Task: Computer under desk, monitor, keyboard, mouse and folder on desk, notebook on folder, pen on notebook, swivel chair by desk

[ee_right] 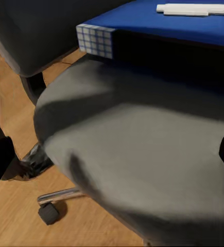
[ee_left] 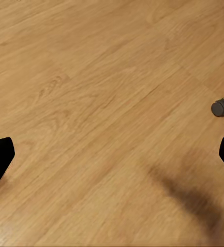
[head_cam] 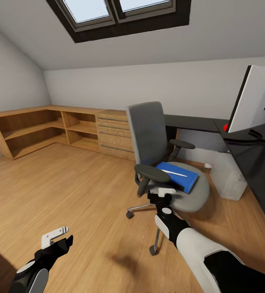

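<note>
The left gripper (head_cam: 58,238) is seen low at the near left over bare wood floor (head_cam: 67,191); its fingers are spread wide in its wrist view and nothing is held. The right gripper (head_cam: 161,193) is reached out at the near edge of the chair (head_cam: 165,162) seat; its fingertips stand well apart at the edges of the right wrist view, with nothing between them. On the grey seat the blue folder (head_cam: 178,176) is laid, with the white pen (head_cam: 171,172) on top; whether a notebook lies there cannot be told. A castor (ee_left: 221,107) is seen in the left wrist view. Right of the chair, the pale computer (head_cam: 229,175) is set on the floor under the black desk (head_cam: 250,154); on the desk the monitor (head_cam: 252,99) is stood, white back showing. At the far left, wooden shelving (head_cam: 39,128) and a drawer chest (head_cam: 113,134) are lined along the wall, below a skylight (head_cam: 116,12).
</note>
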Robot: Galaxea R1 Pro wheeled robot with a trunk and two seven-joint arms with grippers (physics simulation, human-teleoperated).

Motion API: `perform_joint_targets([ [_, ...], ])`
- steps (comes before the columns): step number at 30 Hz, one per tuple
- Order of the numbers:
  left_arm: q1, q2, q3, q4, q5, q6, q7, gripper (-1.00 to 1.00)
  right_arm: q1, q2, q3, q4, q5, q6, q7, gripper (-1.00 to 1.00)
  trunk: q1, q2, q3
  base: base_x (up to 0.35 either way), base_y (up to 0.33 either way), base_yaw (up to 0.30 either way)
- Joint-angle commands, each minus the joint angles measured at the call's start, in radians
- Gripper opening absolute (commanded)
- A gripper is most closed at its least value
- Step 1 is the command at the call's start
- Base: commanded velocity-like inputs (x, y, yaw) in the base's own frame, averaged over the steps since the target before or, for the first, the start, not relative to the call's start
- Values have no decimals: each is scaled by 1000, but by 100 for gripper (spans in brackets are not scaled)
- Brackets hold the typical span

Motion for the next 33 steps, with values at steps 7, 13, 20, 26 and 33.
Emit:
perform_joint_targets([
  [7,0,0,1,-1,11,3,9,100,-1,0,8,1,-10,-5,-5,100,0,0,5,-239,0,-198],
  [13,0,0,2,-2,11,3,9,100,-1,0,7,1,-10,-6,-5,100,0,0,11,-117,0,-204],
  [20,0,0,3,-2,11,2,9,100,-1,0,7,-1,-10,-6,-5,100,0,0,18,-11,0,-204],
  [26,0,0,3,-2,11,3,9,100,-1,0,3,-3,-13,-6,-5,100,0,0,23,-1,0,-179],
  [33,0,0,3,-2,11,3,9,100,-1,0,-1,-3,-30,-27,-6,100,0,0,24,0,0,-45],
])
